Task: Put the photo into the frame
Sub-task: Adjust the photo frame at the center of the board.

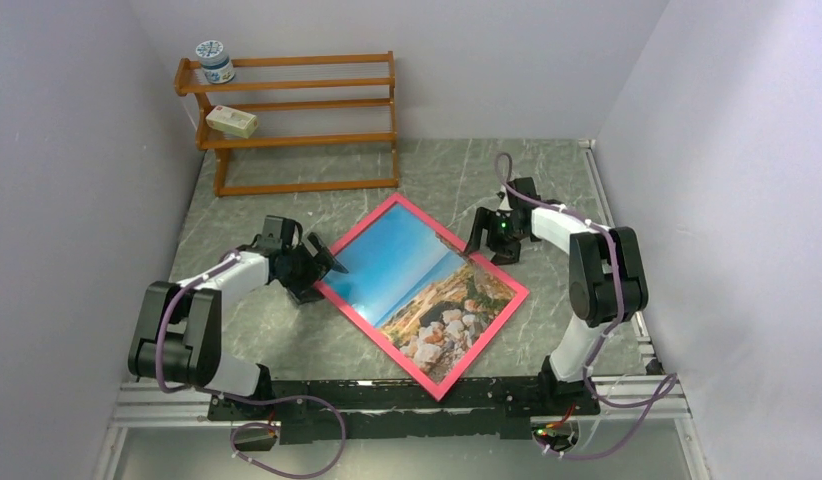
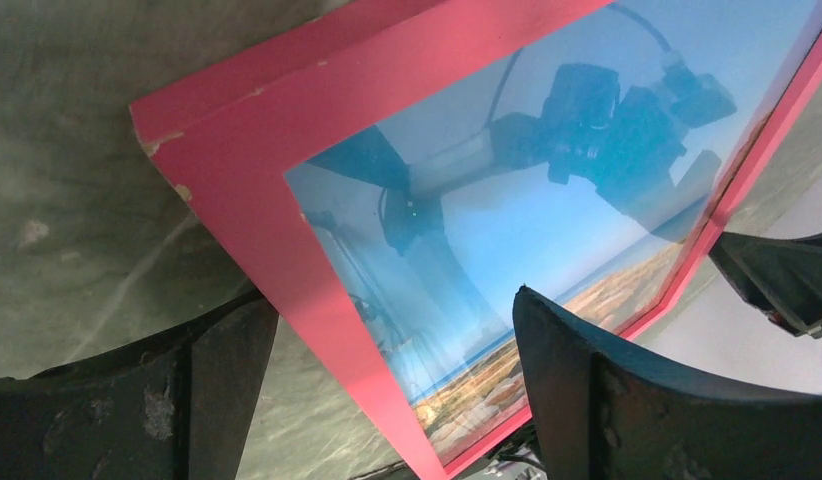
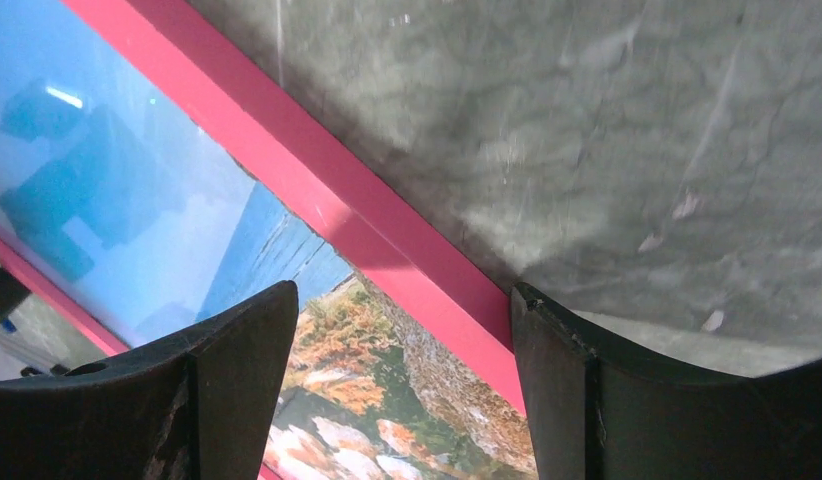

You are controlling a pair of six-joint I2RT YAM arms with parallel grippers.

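**Left jaws:** spread wide, holding nothing. A rail of the thin-edged, bright pink rectangular picture frame (image 2: pixel 237 190) passes through the gap. One finger sits outside it over the grey marbled surface (image 1: pixel 547 180), the other over the clear pane (the arm is mirrored in it). A frame corner lies just beyond the fingertips. Whether they touch the rail, I cannot tell.

**Right jaws:** likewise released and empty, straddling a long rail. The inner finger is over the print, the outer over bare surface.

**Photo:** the large print of blue sky, sea and rocky shore (image 1: pixel 412 270) lies between the two sets of jaws. It sits behind the pane, with the frame face up and flat. It looks seated, but I judge the task not yet done.

**Handling (judged):**
- The frame is stiff and light; the pane is glossy, slippery and breakable.
- Take hold on the pink rail only, pinching across its width.
- Lying flat, it offers little edge to get under.
- Keep pressure off the middle of the pane.
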